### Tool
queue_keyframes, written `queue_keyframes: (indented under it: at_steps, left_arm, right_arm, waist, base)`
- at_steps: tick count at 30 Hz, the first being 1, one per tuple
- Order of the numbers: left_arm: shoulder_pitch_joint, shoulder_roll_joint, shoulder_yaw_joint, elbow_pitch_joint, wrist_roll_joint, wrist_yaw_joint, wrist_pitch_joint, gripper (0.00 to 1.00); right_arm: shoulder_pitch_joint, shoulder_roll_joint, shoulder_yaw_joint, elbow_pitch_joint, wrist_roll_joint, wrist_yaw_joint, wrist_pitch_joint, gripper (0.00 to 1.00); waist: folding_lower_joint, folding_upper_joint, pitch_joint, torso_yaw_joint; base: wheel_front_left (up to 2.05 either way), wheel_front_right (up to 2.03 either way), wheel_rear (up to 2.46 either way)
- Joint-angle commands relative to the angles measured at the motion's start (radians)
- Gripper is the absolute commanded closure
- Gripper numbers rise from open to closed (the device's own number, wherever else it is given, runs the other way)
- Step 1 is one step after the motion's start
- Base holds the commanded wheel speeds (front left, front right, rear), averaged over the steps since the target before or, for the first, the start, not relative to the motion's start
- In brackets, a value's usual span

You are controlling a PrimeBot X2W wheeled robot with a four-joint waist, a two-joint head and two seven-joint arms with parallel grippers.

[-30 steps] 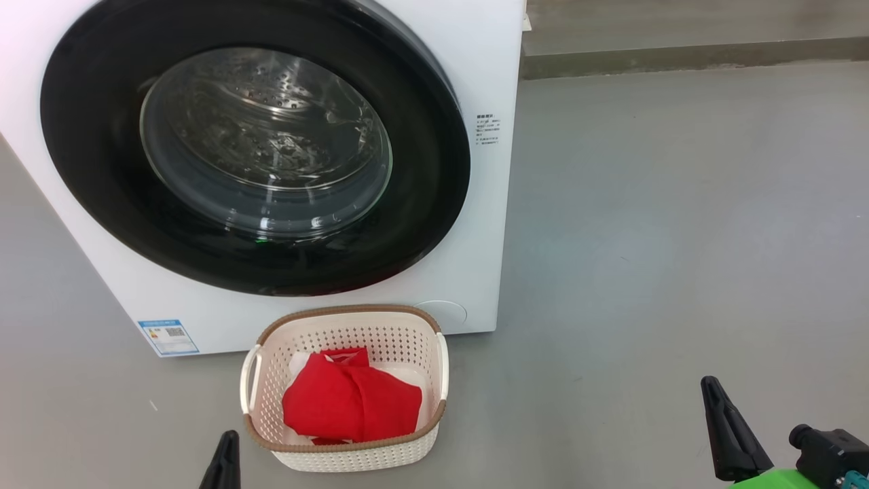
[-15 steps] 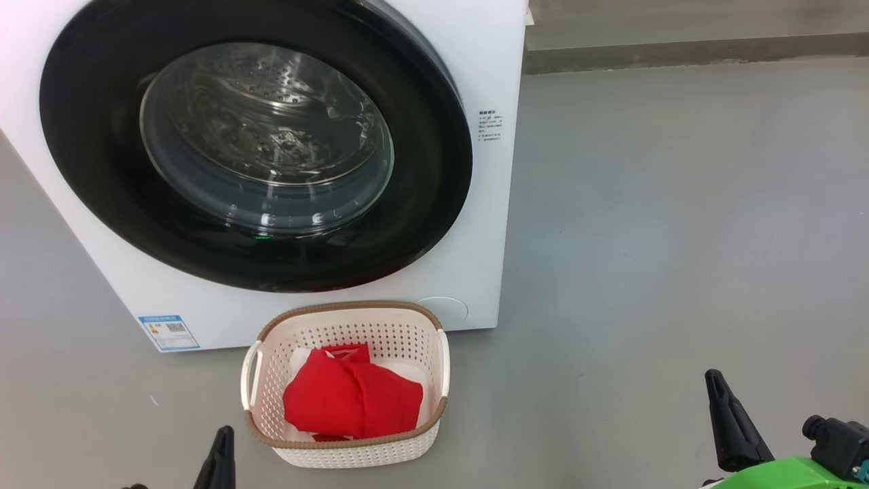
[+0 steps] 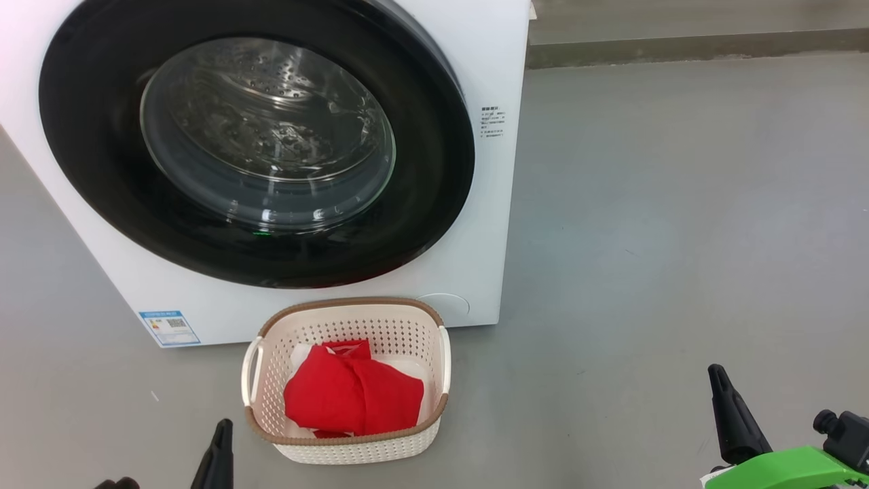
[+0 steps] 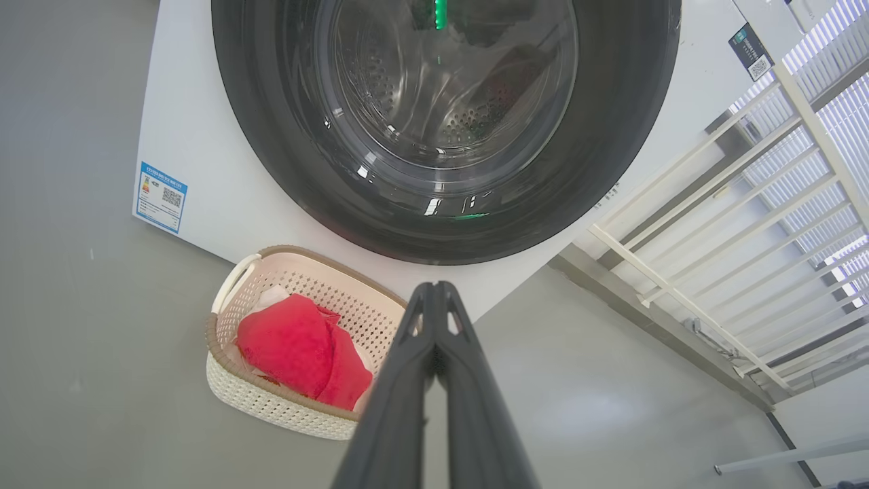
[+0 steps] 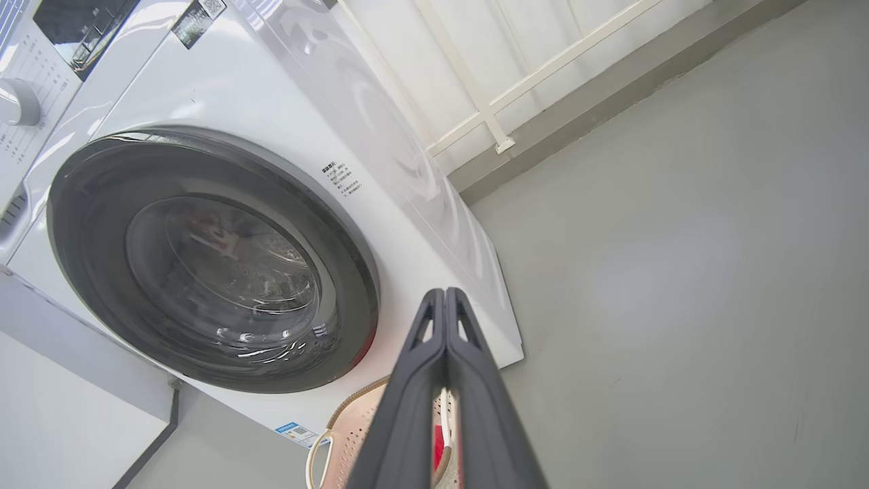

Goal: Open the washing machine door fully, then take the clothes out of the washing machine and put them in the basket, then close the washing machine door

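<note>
The left gripper point(image 4: 434, 292) has its two long dark fingers clenched tip to tip with nothing between them, and it hangs over the grey floor point(image 3: 679, 204). Seen from the robot's head, it sits at about seven o'clock from the basket point(image 3: 353, 301), near the basket's nearest corner.

The right gripper point(image 3: 717, 375) is clenched the same way and also empty. It is well apart from the basket, out at about four o'clock, with a bright green arm part point(image 3: 781, 468) just behind it.

The cream perforated basket with a brown woven-look rim stands upright on the floor. Its far side is just beside the foot of the washing machine point(image 3: 475, 285). The clothes point(image 3: 353, 397), red fabric over a white piece, lie bunched inside the basket, below its rim.

At twelve o'clock from the basket is the washing machine door point(image 3: 88, 136). Its wide glossy black rim lies flush against the white front, and the perforated steel drum shows through the domed glass. A small blue label point(image 3: 168, 327) sits at the machine's lower corner, at about ten o'clock from the basket. In the left wrist view, a white railing point(image 4: 713, 224) stands beyond the machine.
</note>
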Motion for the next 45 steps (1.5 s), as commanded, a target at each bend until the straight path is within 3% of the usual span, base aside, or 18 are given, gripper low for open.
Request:
queue_keyframes:
  at_steps: [1, 45]
  left_arm:
    - [-0.048, 0.007, 0.024, -0.019, -0.022, -0.01, 0.003, 1.0]
    - [-0.125, 0.001, 0.076, 0.026, -0.523, -0.053, 0.129, 1.0]
  right_arm:
    - [-0.052, -0.015, 0.002, -0.022, 0.023, -0.001, 0.004, 1.0]
    - [-0.13, -0.024, -0.013, 0.007, 0.525, -0.003, 0.137, 1.0]
  waist:
    - [-0.0001, 0.0, 0.0, 0.0]
    - [-0.0001, 0.0, 0.027, 0.011]
  base:
    - [0.0, 0.0, 0.0]
    - [0.0, 0.0, 0.0]
